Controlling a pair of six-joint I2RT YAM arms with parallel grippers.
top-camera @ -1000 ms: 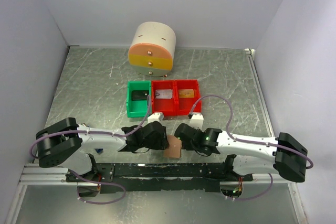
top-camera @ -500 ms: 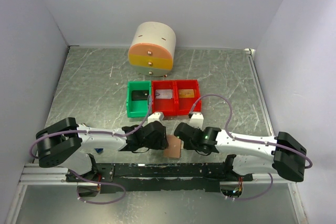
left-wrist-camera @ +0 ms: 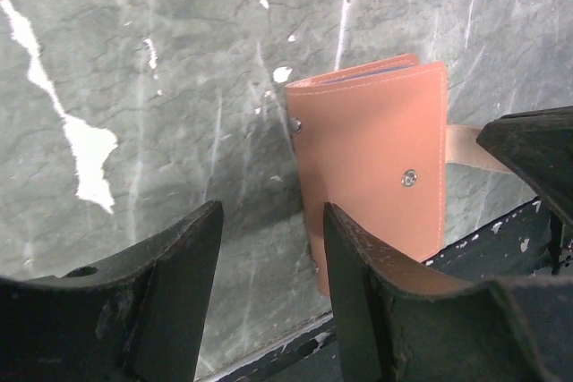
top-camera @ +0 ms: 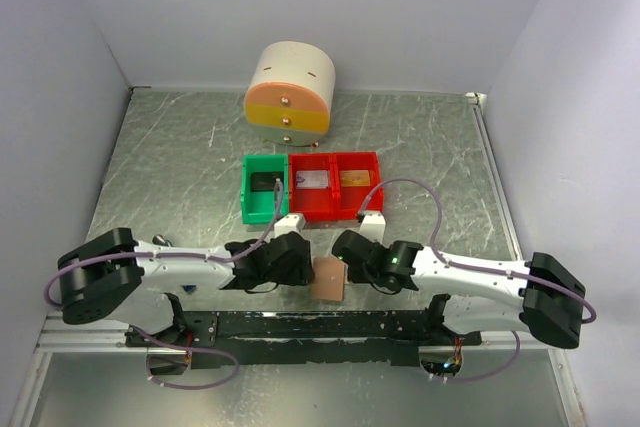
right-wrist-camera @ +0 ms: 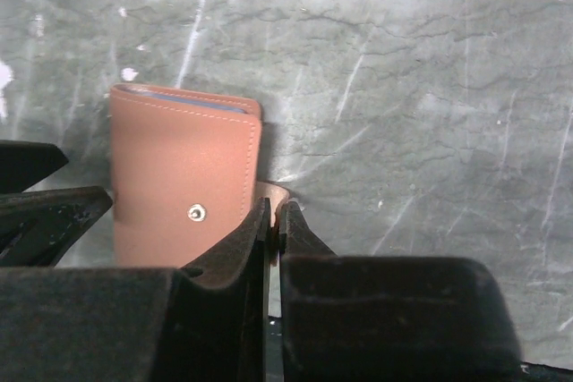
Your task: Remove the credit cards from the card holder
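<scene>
Closed holder (top-camera: 329,279) flat on the surface (top-camera: 180,167) between both hands, long axis running away from the bases, strap (left-wrist-camera: 461,145) toward the right hand (right-wrist-camera: 273,207). That hand is shut at the strap, though a grip cannot be confirmed. The left hand (left-wrist-camera: 273,212) is held half open and empty, just beside the holder's left edge.

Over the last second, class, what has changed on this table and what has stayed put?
The right hand closed, seemingly pinching the strap of the card holder. The left arm's elbow swung slightly left. The left hand stayed open; holder, bins and drawer unit unmoved.
</scene>
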